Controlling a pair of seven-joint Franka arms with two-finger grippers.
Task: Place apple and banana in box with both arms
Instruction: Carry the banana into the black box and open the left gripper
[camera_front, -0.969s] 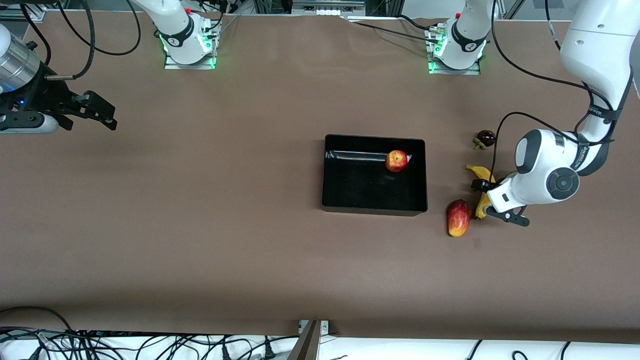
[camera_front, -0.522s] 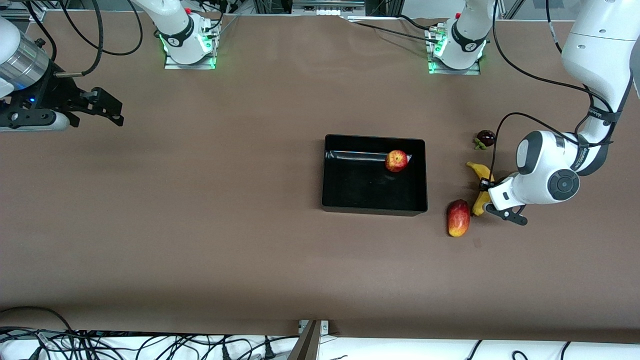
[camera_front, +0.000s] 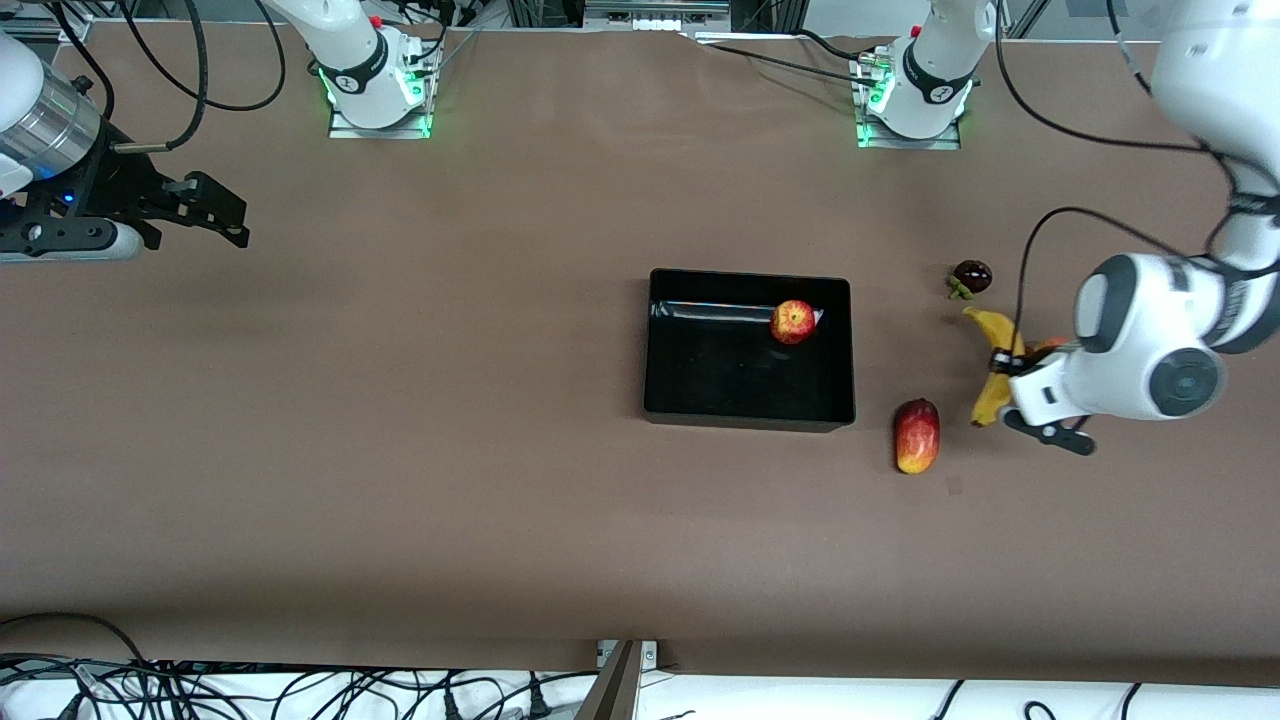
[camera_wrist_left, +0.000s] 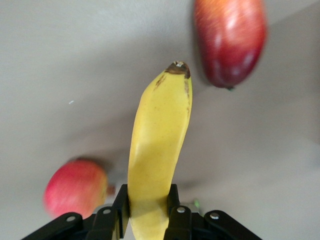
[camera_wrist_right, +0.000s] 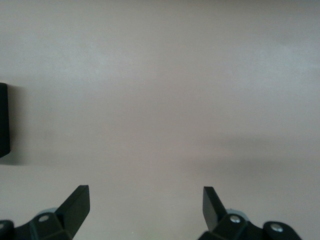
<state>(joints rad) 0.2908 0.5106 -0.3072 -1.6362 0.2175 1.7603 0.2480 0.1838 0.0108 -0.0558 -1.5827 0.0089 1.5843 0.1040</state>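
Note:
The banana (camera_front: 988, 328) hangs in my left gripper (camera_front: 1003, 368), lifted off the table near the left arm's end, beside the box (camera_front: 750, 276). In the left wrist view the two fingers (camera_wrist_left: 121, 202) press on the banana (camera_wrist_left: 160, 140) around its middle. The apple (camera_front: 792, 322) lies inside the black box, by the wall farther from the front camera. My right gripper (camera_front: 235, 215) is open and empty, over bare table at the right arm's end, where that arm waits. Its open jaws show in the right wrist view (camera_wrist_right: 145, 200).
An oblong red-and-yellow fruit (camera_front: 917, 436) lies on the table beside the box's near corner; it also shows in the left wrist view (camera_wrist_left: 230, 40). A dark round fruit (camera_front: 971, 277) lies farther from the camera. A pinkish-red round fruit (camera_wrist_left: 75, 187) lies under the left gripper.
My left gripper has risen with the banana and moved toward the left arm's end of the table. The right gripper has shifted only slightly.

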